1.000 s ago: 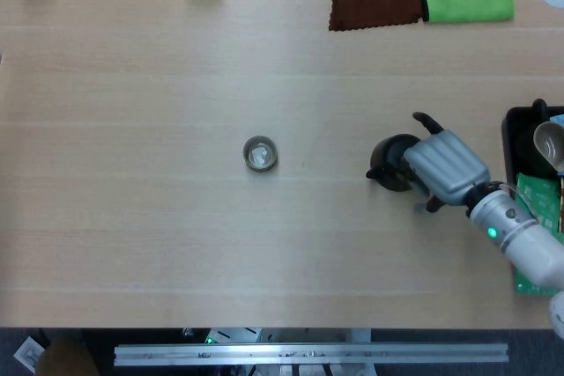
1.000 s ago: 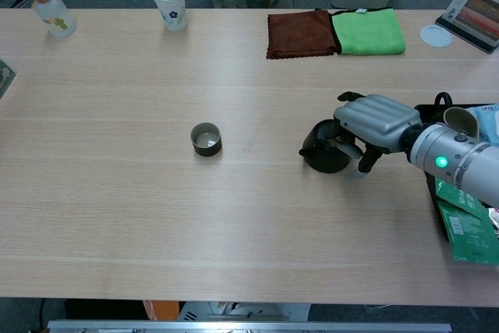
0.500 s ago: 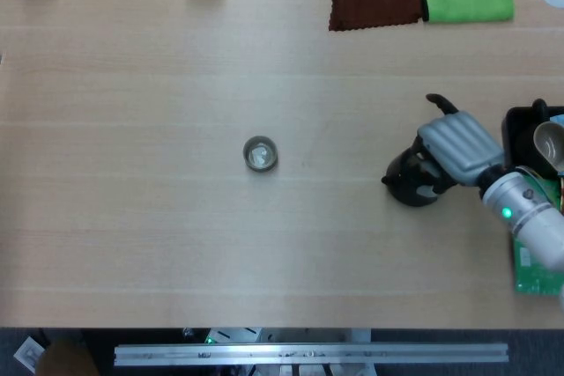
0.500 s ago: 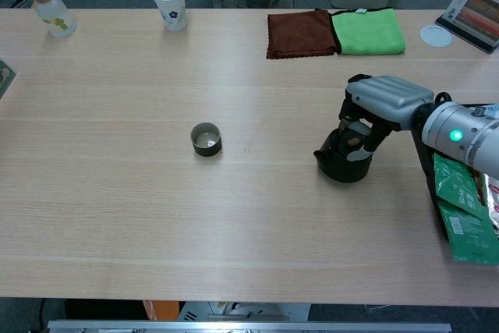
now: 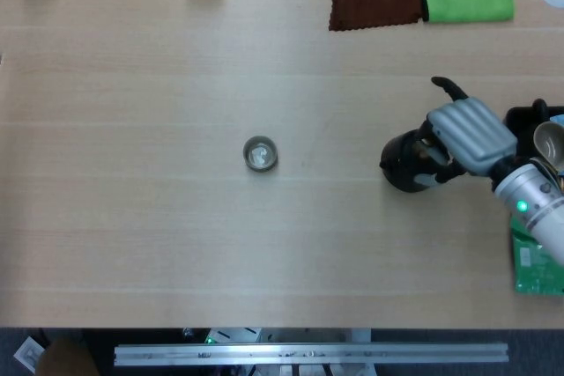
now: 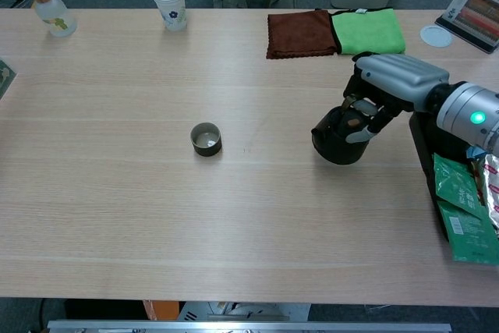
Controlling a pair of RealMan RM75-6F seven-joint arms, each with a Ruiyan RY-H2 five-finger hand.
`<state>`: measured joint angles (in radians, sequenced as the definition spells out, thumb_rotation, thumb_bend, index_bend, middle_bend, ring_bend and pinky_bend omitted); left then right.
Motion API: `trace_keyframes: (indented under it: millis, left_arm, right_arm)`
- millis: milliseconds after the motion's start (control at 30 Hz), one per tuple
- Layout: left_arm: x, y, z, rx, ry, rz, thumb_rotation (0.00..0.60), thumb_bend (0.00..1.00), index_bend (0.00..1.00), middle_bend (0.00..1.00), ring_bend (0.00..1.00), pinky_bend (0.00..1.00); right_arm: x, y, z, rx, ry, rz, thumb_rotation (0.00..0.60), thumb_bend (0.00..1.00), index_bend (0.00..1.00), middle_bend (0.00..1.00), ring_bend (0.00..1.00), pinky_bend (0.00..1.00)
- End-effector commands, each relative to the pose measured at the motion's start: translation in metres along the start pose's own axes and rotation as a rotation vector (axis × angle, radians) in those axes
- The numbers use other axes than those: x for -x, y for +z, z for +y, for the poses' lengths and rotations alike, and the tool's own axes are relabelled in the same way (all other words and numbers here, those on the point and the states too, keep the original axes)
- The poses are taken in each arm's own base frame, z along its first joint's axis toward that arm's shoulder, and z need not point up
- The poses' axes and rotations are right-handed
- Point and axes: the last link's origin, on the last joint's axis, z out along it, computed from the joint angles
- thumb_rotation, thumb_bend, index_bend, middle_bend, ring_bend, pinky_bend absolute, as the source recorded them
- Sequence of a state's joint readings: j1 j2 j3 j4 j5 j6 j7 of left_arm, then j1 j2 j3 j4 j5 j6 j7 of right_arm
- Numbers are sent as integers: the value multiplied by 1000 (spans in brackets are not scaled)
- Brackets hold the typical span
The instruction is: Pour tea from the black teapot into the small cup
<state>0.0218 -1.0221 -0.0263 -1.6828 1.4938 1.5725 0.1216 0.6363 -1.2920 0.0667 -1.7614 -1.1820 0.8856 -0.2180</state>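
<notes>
The small dark cup stands alone near the middle of the table, with a pale bottom showing inside. The black teapot is to its right, spout pointing left toward the cup. My right hand reaches over the teapot's right side and grips it by the handle. The pot looks raised a little off the tabletop. A wide stretch of bare table separates the teapot from the cup. My left hand shows in neither view.
A brown cloth and a green cloth lie at the far edge. A paper cup and a bottle stand far left. A black tray and green packets crowd the right edge.
The right hand has carried the teapot a little to the right and then upward, away from the table's near edge. The cup has not moved.
</notes>
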Motion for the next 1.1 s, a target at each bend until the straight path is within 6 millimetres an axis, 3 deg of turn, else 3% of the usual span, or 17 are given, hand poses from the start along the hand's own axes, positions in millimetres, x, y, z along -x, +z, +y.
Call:
trace_keyframes:
  millis: [33,200,433,567,667,1100]
  left_arm:
    - [0,0,0,0,1,-1,600,201,156,188,196,165]
    - [0,0,1,3,1,0,600,201,155,188,196,164]
    - [-1,0,1,7,-1,-4,600,201,155,188,196,164]
    - [-1,0,1,10,-3,-4,600,201,156,189,196,165]
    - [-1,0,1,10,-3,-3,600,201,155,189,196,165]
    - [-2,0,0,10,-4,5,600,201,156,190,196,164]
  right_arm:
    - [-8,-3,-1,-12,21,25,444,0,929,865,911,4]
    - [-15,-8,0,-23,22,53,369,0,950,865,910,4]
    - [-18,-14,0,-18,4,65,366,4,987,881,924,4]
    - [-20,-18,-1,-20,-8,88,367,187,999,890,931,4]
    - [-21,-19,0,-21,-31,113,368,239,1000,893,934,4]
    - [-24,-30,-3,-45,-163,260,366,206,1000,898,941,4]
